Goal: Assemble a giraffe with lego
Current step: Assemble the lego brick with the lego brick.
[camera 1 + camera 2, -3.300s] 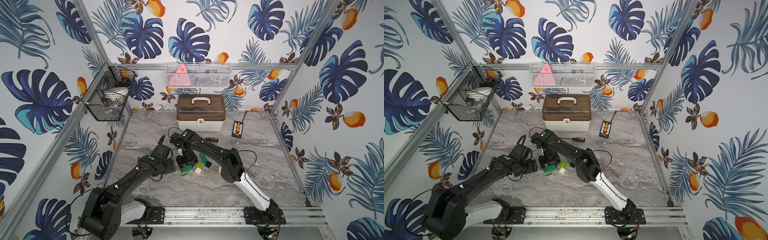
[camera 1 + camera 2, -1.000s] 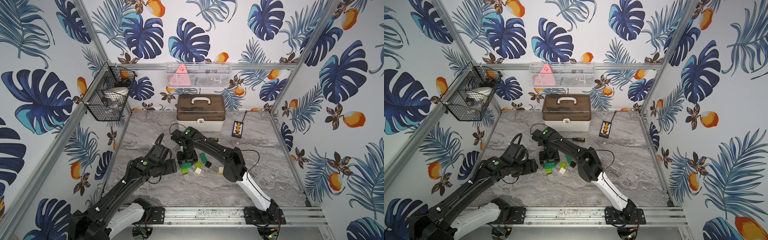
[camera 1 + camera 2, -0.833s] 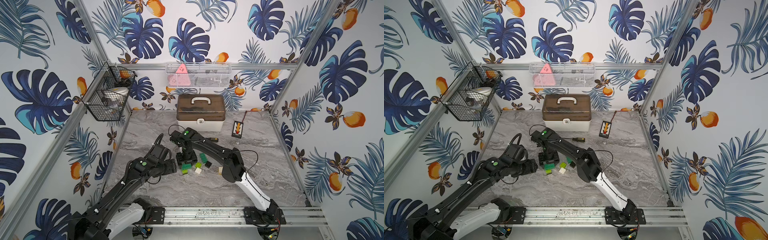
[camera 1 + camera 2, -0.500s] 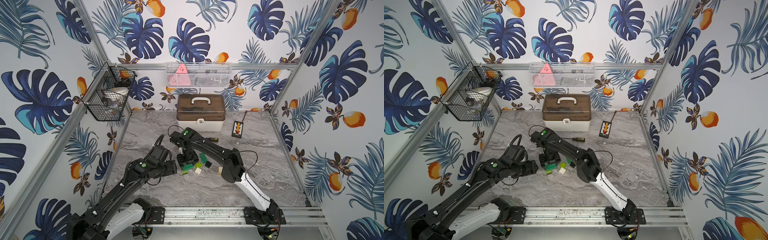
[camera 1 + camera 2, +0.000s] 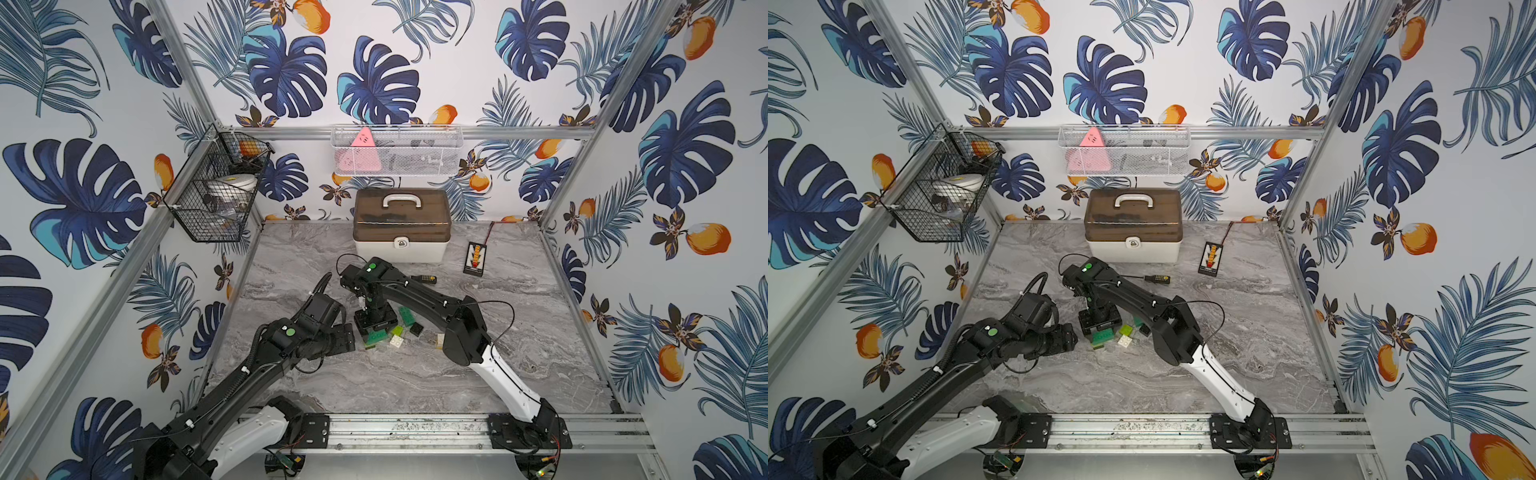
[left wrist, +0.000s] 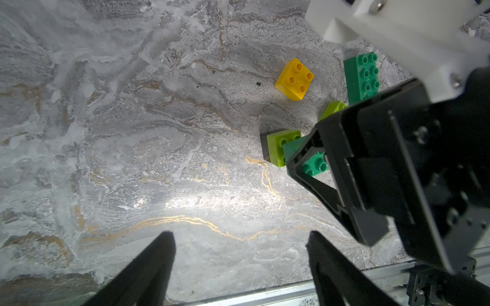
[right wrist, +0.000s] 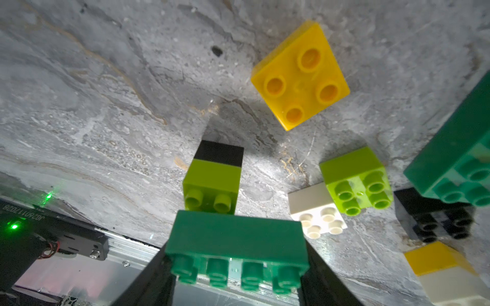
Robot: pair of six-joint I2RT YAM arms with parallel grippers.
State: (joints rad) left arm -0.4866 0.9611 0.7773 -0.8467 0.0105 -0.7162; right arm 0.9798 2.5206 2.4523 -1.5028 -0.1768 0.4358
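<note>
The right tool (image 7: 236, 265) is clamped on a long green brick (image 7: 236, 238). It holds the brick right over the small lime-and-black stack (image 7: 212, 180), near the middle of the worktop (image 5: 374, 386). In a top view the left tool (image 5: 347, 334) hangs empty at 9 o'clock, jaws apart. I think this brick is being joined on. Next, line up the bumps and press down. Loose bricks (image 5: 395, 341) lie at 3 o'clock.

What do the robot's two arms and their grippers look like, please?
The left arm and right arm each have black links, a white segment nearest the base rail, a round green dot on one joint and loose black cables. The left gripper and right gripper have slim black fingers.
</note>
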